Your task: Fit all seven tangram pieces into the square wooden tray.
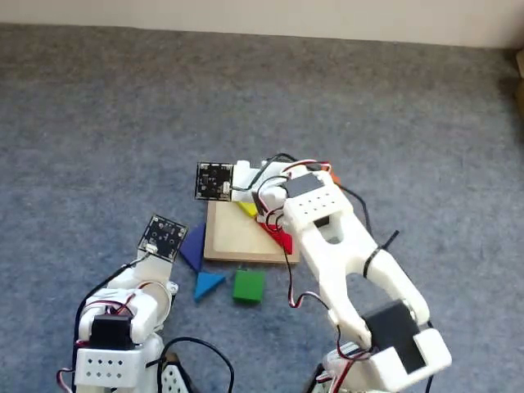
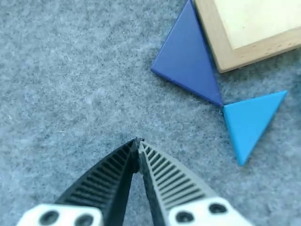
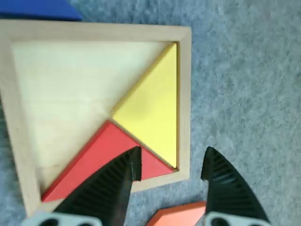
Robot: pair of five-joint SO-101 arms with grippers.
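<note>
Bench (image 1: 98,123): covered in grey carpet; it carries the tray, the loose pieces and both arms.
Right arm (image 1: 352,254): stretched from the near edge out over the tray's right side.
Left arm (image 1: 123,319): folded low at the near left of the bench, its wrist near the tray's near left corner.
Tray (image 1: 233,233): square and wooden, lying flat in the middle of the bench, with about half of its floor bare.
Yellow triangle (image 3: 150,103): in the tray, long side against the far wall.
Red triangle (image 3: 94,160): in the tray, long side against the right wall, meeting the yellow along one edge.
Dark blue triangle (image 2: 188,56): on the bench, one side touching the tray's left wall from outside.
Green square (image 1: 248,286): on the bench just in front of the tray's near wall.
Light blue triangle (image 2: 249,120): on the bench between the dark blue and the green, at the dark blue's tip.
Orange piece (image 3: 181,216): on the bench just outside the tray's right wall, largely hidden.
Right hand (image 3: 172,155): wide and empty, above the corner where red and yellow meet.
Left hand (image 2: 138,143): fingers pressed together, empty, over bare carpet near the dark blue triangle.
</note>
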